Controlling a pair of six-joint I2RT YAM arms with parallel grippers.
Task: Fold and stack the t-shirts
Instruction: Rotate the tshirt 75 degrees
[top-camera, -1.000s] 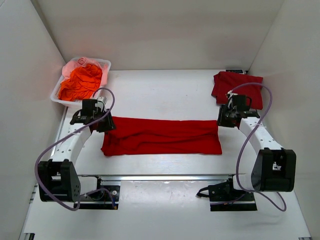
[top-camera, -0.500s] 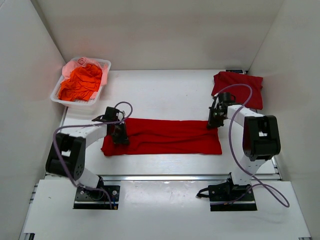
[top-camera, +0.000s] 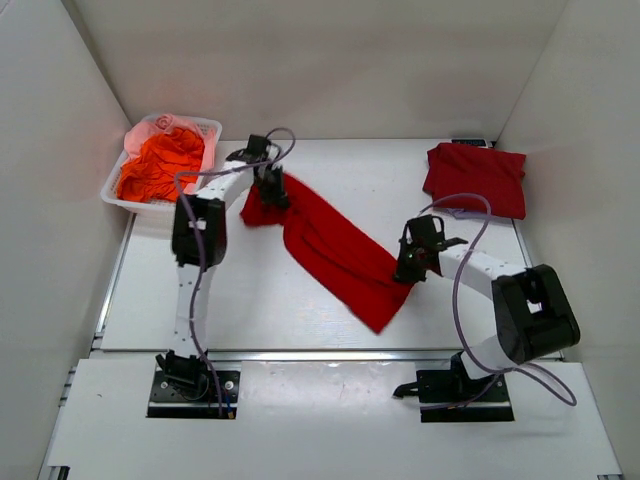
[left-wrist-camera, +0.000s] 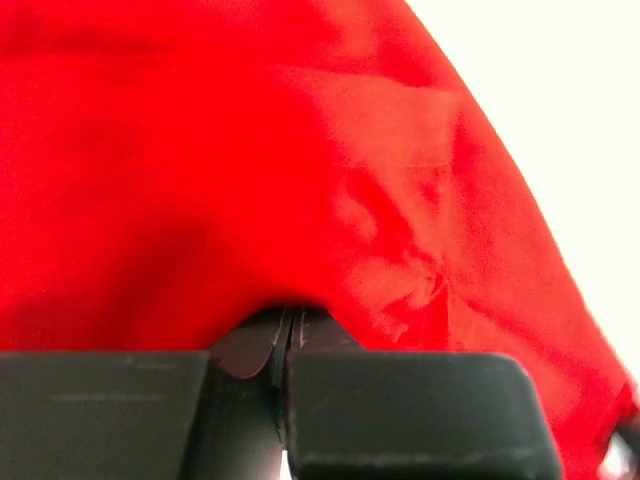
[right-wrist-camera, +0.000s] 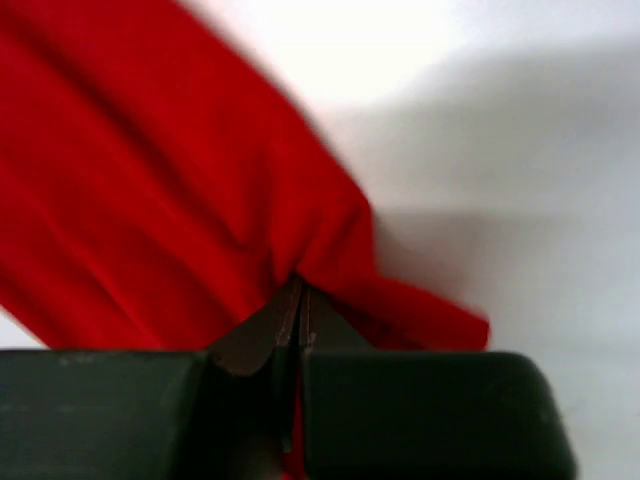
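One t-shirt (top-camera: 332, 247) swung diagonal, slid along the table

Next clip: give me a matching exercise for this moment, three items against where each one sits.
Items:
1. stretched t-shirt
2. folded t-shirt
3. basket

Places:
A. far right, lying flat
B. far left
C. centre, running diagonally, pinched at both ends

Pairs: 1-C, 2-A, 3-B
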